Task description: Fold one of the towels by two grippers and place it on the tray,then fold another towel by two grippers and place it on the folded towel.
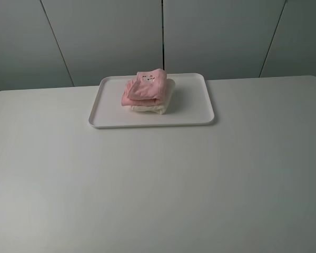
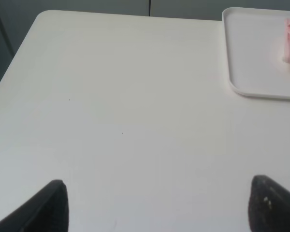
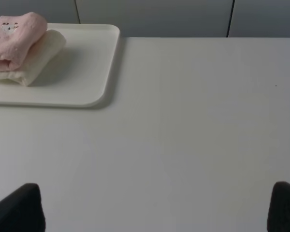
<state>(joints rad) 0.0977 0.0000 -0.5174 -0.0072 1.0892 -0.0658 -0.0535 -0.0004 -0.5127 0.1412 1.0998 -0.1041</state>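
The folded pink towel point(image 1: 144, 87) lies on the folded cream towel point(image 1: 157, 105), both in the middle of the white tray point(image 1: 197, 117) near the surface's point(image 1: 158, 184) far edge, the tray's long axis along that edge. The left hand point(image 2: 159, 205) and right hand point(image 3: 157, 208) are spread wide, grasping nothing; only their fingertips show.

Only fingertips of the robot show: the left gripper point(image 2: 157, 205) has two matte black, wedge-shaped fingers point(image 2: 48, 210), one flecked with pale specks; the right gripper point(image 3: 152, 210) shows two plain black, blunt fingers point(image 3: 19, 210).
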